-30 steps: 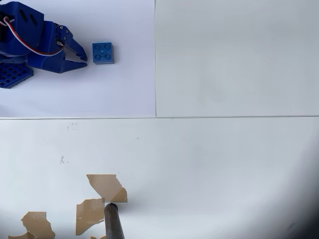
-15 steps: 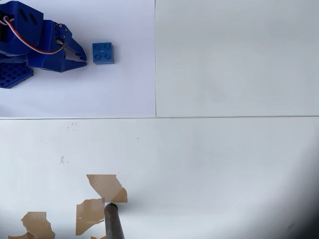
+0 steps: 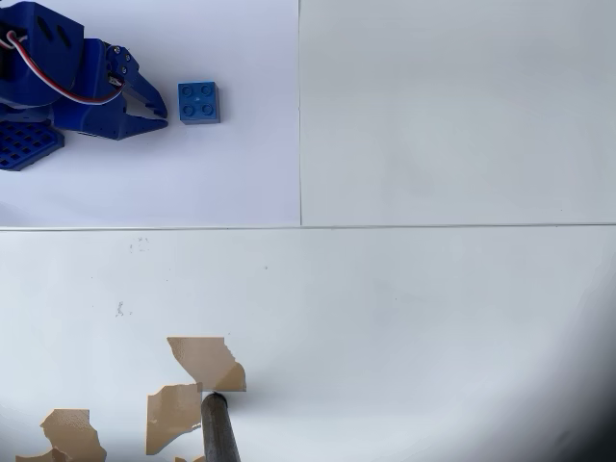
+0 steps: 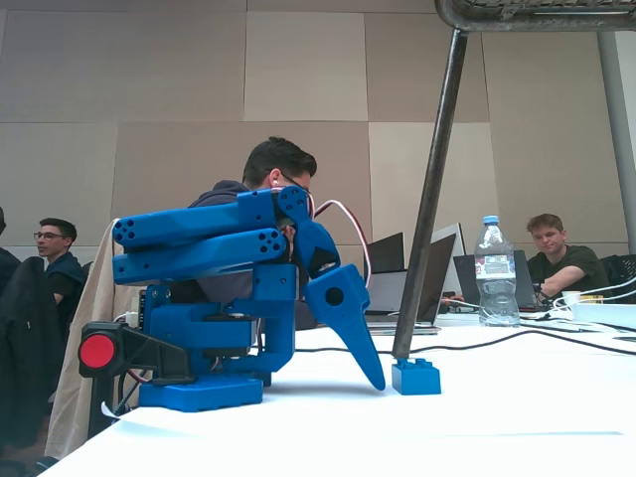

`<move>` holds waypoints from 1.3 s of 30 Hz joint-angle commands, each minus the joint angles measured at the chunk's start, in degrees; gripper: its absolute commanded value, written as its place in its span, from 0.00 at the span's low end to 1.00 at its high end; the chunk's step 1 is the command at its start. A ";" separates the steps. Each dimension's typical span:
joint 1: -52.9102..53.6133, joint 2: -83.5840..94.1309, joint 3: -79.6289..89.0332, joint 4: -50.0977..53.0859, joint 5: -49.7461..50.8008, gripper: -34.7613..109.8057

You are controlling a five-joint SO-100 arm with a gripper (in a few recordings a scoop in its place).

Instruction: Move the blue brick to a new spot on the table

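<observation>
- Since the earlier overhead frame: hand [image 3: 154,111] has stayed put beside the blue brick [image 3: 198,102]; the brick itself sits where it did.
- Landmark = the brick. Near to far from the fixed-view camera:
- White surface [image 4: 477,417] in the foreground, bare in front of the brick.
- Brick [image 4: 416,377] sits flat on the surface, studs up, apart from everything else.
- Hand [image 4: 374,378] is just beside the brick, tips angled down at the surface, a small gap between tip and brick. Not touching.
- Overhead view: nothing between the fingers; how wide they are, or whether open at all, I can't tell for sure.
- Arm folded low behind the hand, on the side away from the brick; its blue perforated base plate [image 3: 24,144] is beyond that.
- Dark slanted pole [image 4: 429,189] comes down to the surface well away from the brick, by the brown patches.
- Overhead view: brown chipped patches [image 3: 197,375] lie well away from the brick, on the opposite part of the surface across the seam.
- Far behind the brick: water bottle [image 4: 494,270], laptops [image 4: 417,278], cables, seated people, beige panelled wall.
</observation>
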 commanded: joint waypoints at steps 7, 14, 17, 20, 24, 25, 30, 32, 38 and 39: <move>1.49 0.18 1.67 0.44 -3.87 0.25; 2.99 -2.55 -2.46 2.64 -10.20 0.26; 2.20 -9.05 -7.38 3.69 -11.25 0.28; -0.79 -10.99 -11.60 6.33 -10.55 0.32; -3.87 -8.79 -12.83 6.50 -9.93 0.42; -3.96 -8.53 -12.92 5.98 -10.37 0.44; -1.14 -14.06 -15.12 0.26 -12.74 0.49; 0.44 -20.74 -18.11 -3.08 -13.01 0.50; 3.78 -43.68 -28.83 -14.68 -12.92 0.51; 4.13 -46.32 -29.88 -16.35 -13.18 0.51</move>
